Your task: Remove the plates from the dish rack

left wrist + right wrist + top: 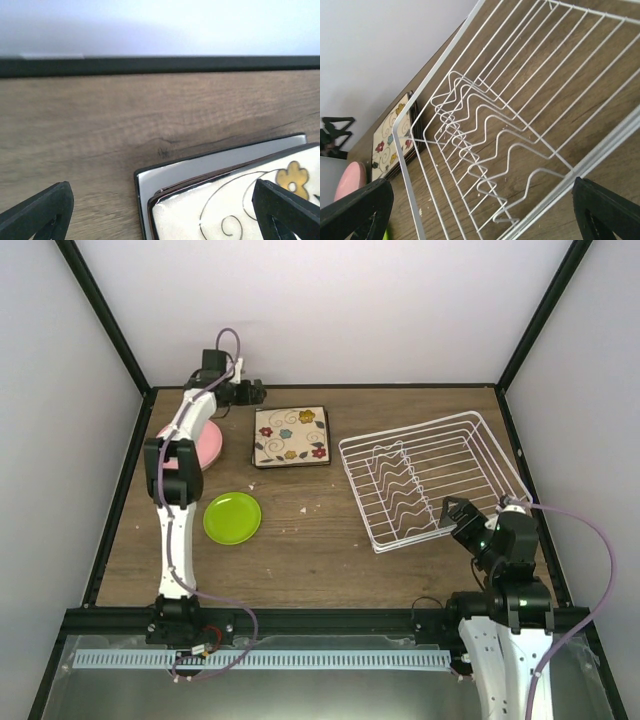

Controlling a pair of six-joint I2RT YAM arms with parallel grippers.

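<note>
The white wire dish rack (430, 475) stands at the right of the table with no plates in it; its wavy dividers fill the right wrist view (485, 150). A stack of square cream flowered plates (291, 436) lies flat at the back middle, over a plain one (200, 170). A pink round plate (208, 445) lies at the back left, partly under the left arm. A lime-green plate (232, 517) lies in front of it. My left gripper (255, 392) is open and empty just behind the stack's corner. My right gripper (462, 516) is open and empty at the rack's near edge.
A black frame rail (160, 65) runs along the table's back edge, with white walls behind and at both sides. Small crumbs lie on the wood (315, 508) between the lime plate and the rack.
</note>
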